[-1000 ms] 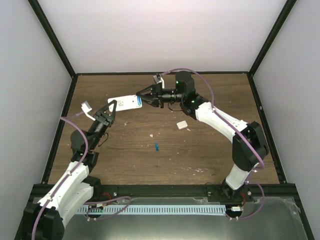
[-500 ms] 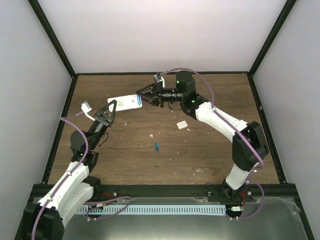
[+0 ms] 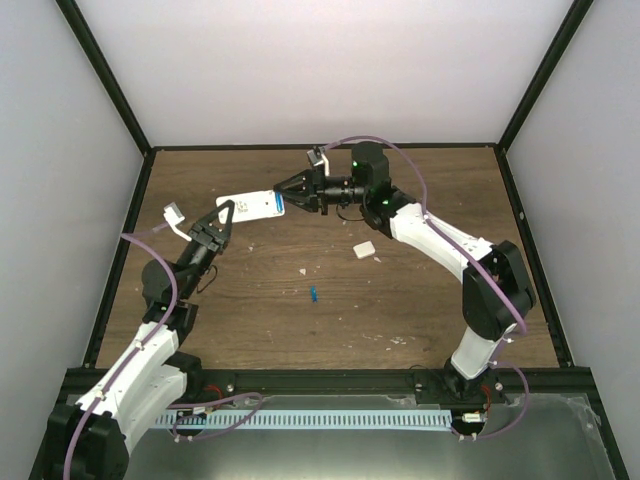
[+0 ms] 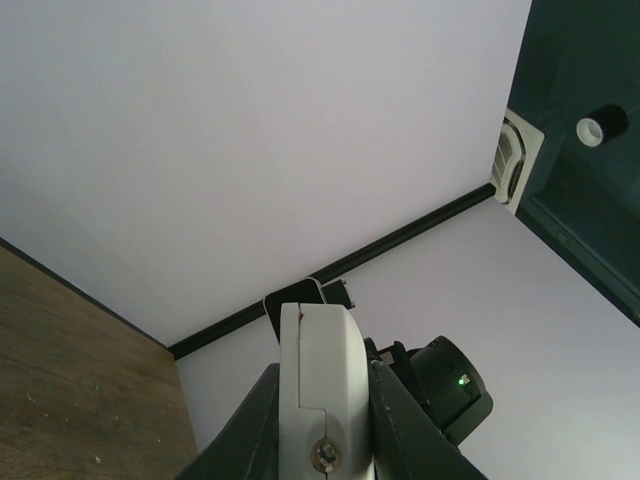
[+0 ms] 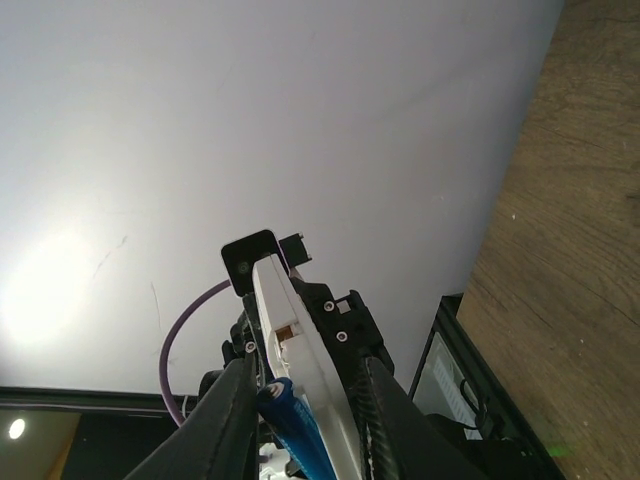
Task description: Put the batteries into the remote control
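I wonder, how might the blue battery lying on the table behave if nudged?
The battery looks like a tiny cylinder, so it would probably roll sideways on the flat wooden table. Being so thin, it may slip from a pinch.

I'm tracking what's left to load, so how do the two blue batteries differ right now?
The loose battery lies alone on the table, touched by nothing; the held battery sits between the right gripper's fingers. The loose battery is well apart from the remote control; the held battery lies against its end. Both are small blue cylinders.
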`<state>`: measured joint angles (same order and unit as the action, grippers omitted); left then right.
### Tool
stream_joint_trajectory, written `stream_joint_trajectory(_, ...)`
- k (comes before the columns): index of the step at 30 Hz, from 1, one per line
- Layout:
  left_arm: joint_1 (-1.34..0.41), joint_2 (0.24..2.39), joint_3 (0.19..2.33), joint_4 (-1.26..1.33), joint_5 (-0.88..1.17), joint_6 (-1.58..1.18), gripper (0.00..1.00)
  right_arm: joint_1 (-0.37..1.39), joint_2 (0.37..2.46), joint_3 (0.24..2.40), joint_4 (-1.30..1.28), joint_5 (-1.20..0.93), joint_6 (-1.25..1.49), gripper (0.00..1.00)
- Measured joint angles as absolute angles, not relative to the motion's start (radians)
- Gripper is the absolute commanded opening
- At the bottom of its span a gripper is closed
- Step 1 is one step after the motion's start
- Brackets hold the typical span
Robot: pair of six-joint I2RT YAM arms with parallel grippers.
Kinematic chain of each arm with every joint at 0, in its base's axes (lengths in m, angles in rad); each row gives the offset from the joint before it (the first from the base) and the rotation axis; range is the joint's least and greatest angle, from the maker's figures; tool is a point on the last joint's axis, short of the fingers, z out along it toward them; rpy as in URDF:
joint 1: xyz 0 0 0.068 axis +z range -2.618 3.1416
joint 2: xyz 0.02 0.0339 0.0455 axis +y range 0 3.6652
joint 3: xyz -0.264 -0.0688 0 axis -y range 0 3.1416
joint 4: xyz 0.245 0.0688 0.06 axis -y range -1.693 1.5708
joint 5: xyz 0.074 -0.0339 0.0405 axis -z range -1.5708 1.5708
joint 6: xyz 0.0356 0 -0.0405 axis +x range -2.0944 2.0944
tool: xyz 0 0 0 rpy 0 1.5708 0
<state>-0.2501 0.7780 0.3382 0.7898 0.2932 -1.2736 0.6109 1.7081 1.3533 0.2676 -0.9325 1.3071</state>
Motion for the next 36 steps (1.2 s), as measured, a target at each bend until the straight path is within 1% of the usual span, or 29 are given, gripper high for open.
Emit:
stream_joint_trajectory(16,-0.25,0.781,0.338,0.762,0.298,-1.281,0.0,0.61,1.707,1.317,0.27,-0.939,1.249,0.17)
stream_joint_trajectory(36,-0.25,0.795,0.338,0.768,0.298,-1.291,0.0,0.607,1.702,1.304,0.265,-0.934,1.189,0.1)
